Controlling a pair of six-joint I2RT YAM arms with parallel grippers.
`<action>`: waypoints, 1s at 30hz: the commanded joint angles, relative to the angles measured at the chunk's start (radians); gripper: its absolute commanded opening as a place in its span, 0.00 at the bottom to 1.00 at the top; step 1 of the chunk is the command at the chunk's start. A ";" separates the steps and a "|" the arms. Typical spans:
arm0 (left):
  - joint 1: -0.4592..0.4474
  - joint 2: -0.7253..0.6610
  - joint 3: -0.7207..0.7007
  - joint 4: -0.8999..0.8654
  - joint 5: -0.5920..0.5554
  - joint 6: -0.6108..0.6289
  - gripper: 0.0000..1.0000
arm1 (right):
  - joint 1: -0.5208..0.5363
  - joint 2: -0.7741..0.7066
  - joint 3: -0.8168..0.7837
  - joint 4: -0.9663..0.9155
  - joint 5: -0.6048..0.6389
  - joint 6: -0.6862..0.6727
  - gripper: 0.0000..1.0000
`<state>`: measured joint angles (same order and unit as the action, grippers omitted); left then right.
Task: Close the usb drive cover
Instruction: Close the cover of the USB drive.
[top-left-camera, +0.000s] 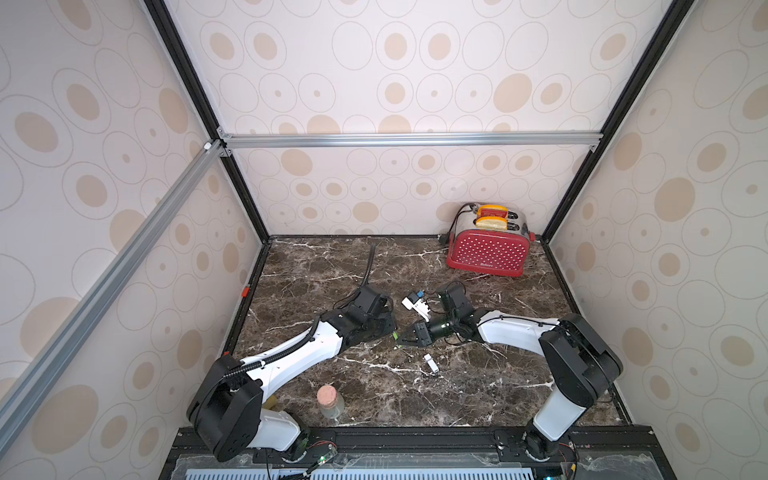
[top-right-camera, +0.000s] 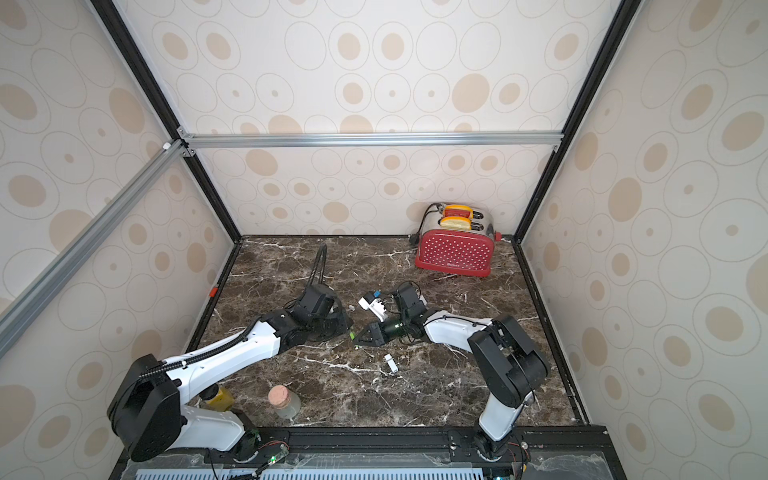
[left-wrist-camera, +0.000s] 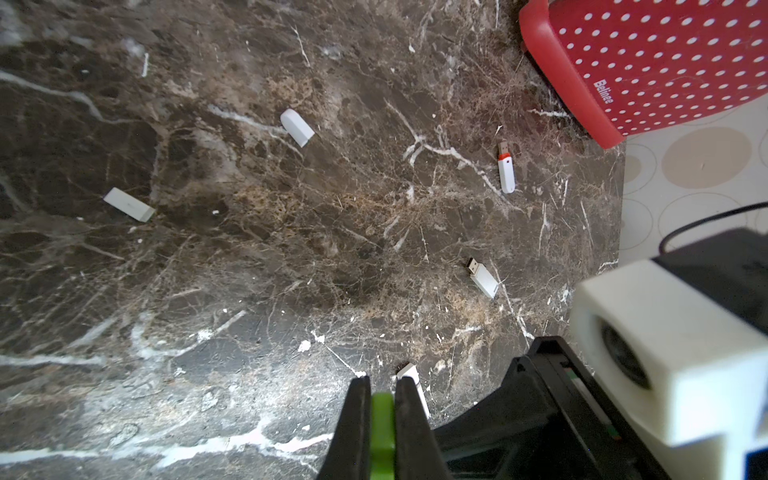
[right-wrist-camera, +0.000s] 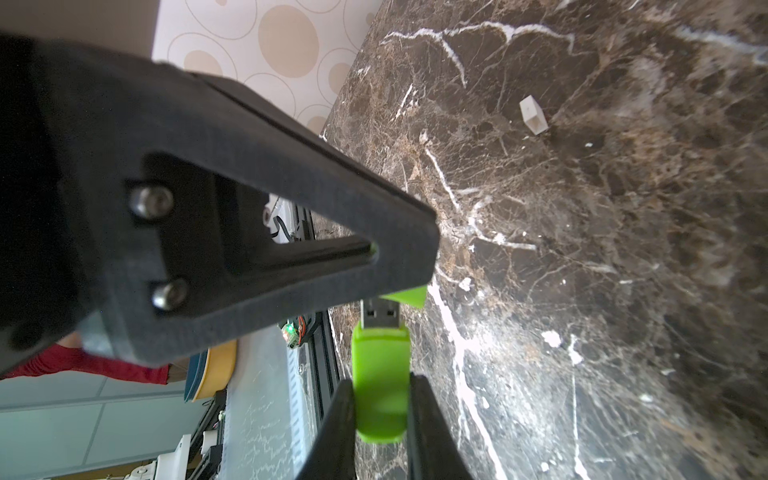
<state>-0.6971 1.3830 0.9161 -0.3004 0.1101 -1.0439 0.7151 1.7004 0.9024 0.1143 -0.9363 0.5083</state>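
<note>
Nearest you on the dark marble tabletop (top-left-camera: 386, 399), a cork-stoppered glass jar (top-left-camera: 330, 402) and a loose white usb stick (top-left-camera: 431, 365) lie clear of the work; leave them alone.

Just beyond, the two arms meet tip to tip. Your right gripper (right-wrist-camera: 381, 380) is clamped across the bright green plastic usb drive (right-wrist-camera: 380, 357). Its bare metal connector (right-wrist-camera: 380, 313) points at the left gripper (left-wrist-camera: 382, 388), whose jaws are pinched tight on a small green piece (left-wrist-camera: 382, 419), by the look of it the matching cover.

In the right wrist view only a corner of that cover shows, just beside the connector's end, and you cannot tell whether its mouth faces the plug. So bring connector and cover onto one line first. Then push slowly, straight along the drive's length, since both holds are narrow and a skewed push would likely twist the drive. Release nothing until the cover seats against the green body.

The red polka-dot toaster (top-left-camera: 488, 249) by the far wall is well apart.
</note>
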 joint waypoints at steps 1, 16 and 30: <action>-0.014 -0.019 0.000 -0.009 -0.003 -0.012 0.00 | -0.004 0.008 0.025 0.001 0.014 -0.005 0.00; -0.019 -0.032 -0.002 -0.011 0.000 -0.019 0.00 | -0.018 0.028 0.020 0.030 0.023 0.021 0.00; -0.030 -0.034 -0.015 -0.011 0.001 -0.021 0.00 | -0.029 0.028 0.029 0.045 0.040 0.054 0.00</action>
<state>-0.7090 1.3754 0.9047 -0.2890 0.0937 -1.0561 0.7021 1.7157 0.9028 0.1349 -0.9405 0.5449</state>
